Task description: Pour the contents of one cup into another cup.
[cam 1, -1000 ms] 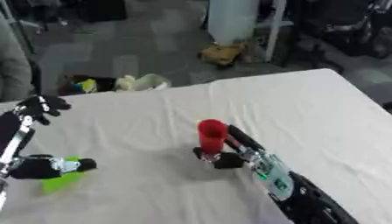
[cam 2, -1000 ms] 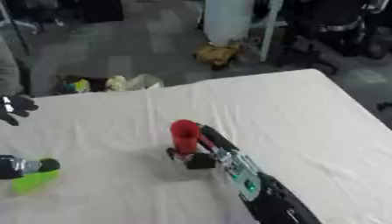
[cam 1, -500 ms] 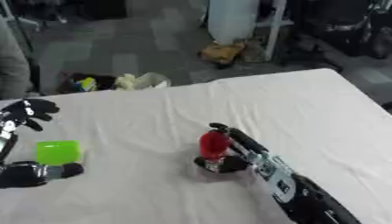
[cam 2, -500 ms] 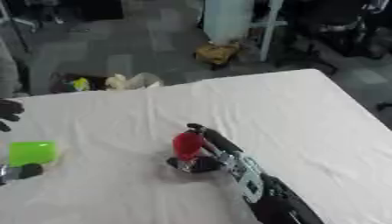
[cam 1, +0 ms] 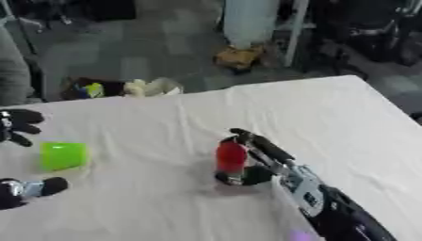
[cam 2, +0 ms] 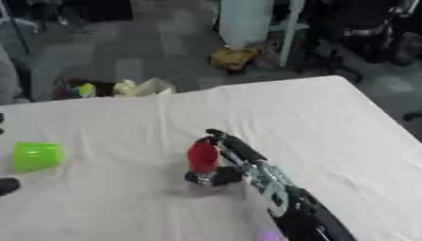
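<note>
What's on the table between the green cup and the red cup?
Nothing. In the left eye view, only bare white tablecloth lies between the bright green plastic cup and the red plastic cup, which the right hand holds.

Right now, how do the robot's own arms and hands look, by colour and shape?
The right hand is black with slim fingers. Its forearm is black with a silver-grey section bearing small teal marks. The left hand shows only partly at the picture's edge: black with a small silver part. No loose cables are visible.

An office or lab: grey carpet floor (cam 1: 140, 52), office chairs (cam 1: 371, 28), a white-clothed table (cam 1: 165, 122).
</note>
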Action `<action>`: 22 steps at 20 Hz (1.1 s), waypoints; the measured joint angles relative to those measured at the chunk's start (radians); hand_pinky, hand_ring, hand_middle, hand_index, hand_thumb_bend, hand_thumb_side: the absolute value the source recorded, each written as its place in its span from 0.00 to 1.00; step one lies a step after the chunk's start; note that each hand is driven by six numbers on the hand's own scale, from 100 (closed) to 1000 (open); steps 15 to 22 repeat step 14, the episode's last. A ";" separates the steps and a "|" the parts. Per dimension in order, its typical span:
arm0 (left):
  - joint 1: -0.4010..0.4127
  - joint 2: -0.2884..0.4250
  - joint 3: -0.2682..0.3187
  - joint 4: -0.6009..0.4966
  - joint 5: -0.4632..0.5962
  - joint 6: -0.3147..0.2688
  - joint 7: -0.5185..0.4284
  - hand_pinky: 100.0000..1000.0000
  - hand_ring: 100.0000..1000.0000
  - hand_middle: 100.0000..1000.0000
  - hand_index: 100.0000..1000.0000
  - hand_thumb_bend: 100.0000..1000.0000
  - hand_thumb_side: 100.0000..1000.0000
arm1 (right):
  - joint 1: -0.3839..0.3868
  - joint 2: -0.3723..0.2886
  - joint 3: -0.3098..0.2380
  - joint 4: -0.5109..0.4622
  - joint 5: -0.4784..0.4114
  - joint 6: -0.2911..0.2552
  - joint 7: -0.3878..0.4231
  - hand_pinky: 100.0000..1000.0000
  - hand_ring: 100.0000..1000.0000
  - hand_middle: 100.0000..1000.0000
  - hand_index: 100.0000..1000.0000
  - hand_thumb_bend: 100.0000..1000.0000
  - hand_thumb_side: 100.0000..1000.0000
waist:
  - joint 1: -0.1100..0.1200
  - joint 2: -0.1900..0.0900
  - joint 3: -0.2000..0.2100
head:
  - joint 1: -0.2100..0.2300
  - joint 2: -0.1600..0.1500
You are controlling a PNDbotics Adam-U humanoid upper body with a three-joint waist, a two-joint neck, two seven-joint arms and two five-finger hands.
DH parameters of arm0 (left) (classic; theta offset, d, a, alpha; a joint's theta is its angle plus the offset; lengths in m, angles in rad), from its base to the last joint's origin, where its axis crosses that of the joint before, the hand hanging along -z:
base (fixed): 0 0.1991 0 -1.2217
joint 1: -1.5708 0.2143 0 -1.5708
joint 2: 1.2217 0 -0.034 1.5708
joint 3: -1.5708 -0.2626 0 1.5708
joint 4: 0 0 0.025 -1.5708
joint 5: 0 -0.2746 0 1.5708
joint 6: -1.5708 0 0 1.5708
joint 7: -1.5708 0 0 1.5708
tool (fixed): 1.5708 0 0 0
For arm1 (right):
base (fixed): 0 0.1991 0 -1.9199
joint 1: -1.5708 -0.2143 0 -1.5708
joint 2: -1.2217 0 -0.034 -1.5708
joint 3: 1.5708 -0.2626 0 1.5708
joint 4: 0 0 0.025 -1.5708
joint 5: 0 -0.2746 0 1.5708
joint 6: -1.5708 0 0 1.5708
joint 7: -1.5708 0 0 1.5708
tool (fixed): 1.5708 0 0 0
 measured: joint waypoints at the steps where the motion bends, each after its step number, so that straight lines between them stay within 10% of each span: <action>1: 0.011 0.003 0.006 -0.006 0.015 0.004 0.000 0.51 0.63 0.71 0.74 1.00 0.60 | 0.009 -0.008 -0.005 -0.017 -0.009 0.005 -0.002 0.97 1.00 0.43 0.82 0.62 0.77 | -0.001 0.000 -0.002 | 0.000 0.002; 22: 0.120 0.009 0.065 -0.036 0.119 0.057 0.039 0.49 0.63 0.71 0.74 0.99 0.63 | 0.134 -0.050 -0.075 -0.217 -0.180 0.093 -0.073 0.93 1.00 0.38 0.77 0.50 0.76 | -0.025 -0.003 -0.013 | 0.013 0.011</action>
